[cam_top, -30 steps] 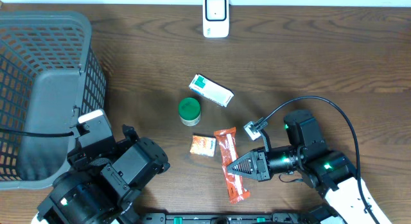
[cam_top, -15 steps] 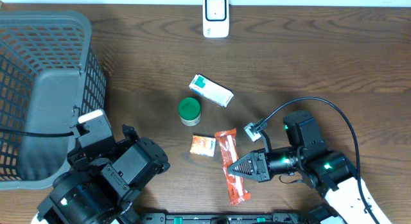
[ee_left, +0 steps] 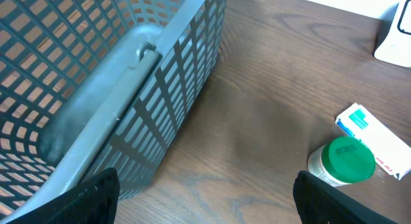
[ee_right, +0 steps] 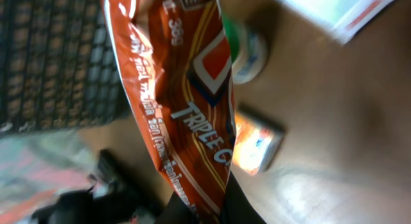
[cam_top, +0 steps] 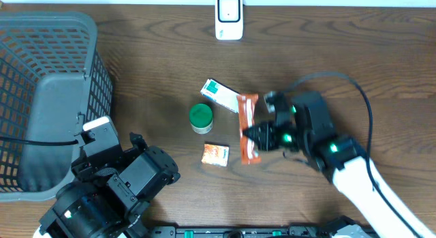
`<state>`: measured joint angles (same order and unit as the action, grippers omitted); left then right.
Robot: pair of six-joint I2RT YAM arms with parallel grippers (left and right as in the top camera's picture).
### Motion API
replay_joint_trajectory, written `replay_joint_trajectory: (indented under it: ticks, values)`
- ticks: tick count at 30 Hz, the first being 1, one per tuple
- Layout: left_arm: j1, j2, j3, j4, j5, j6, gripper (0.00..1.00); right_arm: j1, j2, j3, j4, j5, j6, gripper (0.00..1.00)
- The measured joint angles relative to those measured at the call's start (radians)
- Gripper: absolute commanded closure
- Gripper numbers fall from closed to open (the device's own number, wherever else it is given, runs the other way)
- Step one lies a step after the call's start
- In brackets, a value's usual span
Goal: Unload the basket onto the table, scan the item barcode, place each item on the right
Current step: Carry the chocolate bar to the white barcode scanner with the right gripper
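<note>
The right claw (cam_top: 257,136) is clamped together on an orange-red foil snack packet (cam_top: 248,127), gripping it near the packet's middle. In the right wrist view its dark fingers (ee_right: 241,208) pinch the packet (ee_right: 183,102), which rises up the middle of the picture with white lettering along it. The packet looks lifted off the dark brown wooden surface (cam_top: 354,54). It sits at the middle of the scene, lengthwise from near to far. From above, its far end overlaps the right end of a white rectangular carton with green print (cam_top: 222,94).

Just left of the packet stands a small round jar with a green lid (cam_top: 200,116). A small orange and white sachet (cam_top: 215,154) lies flat nearer and to the left, close to the packet's near end. A black cable (cam_top: 357,95) arcs over the right arm. The small white box-shaped scanner unit (cam_top: 229,17) stands at the far edge, well apart from the packet.

The left claw (ee_left: 205,201) has its fingers wide apart and holds nothing. It sits high at the near left, beside a grey plastic mesh basket (cam_top: 48,95) that fills the left side. Its camera looks along the basket wall toward the jar and carton.
</note>
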<state>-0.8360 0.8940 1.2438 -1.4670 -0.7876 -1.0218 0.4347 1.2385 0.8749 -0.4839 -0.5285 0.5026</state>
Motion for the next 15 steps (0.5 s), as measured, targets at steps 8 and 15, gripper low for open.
replay_joint_trajectory:
  ticks: [8,15]
  values:
    - [0.0,0.0,-0.002,-0.001,0.003,0.0,0.15,0.023,0.339,0.441,-0.167,0.38,-0.12,0.99]
    - [0.0,0.0,-0.002,-0.001,0.003,0.0,0.15,0.024,0.593,0.676,-0.137,0.744,-0.246,0.99]
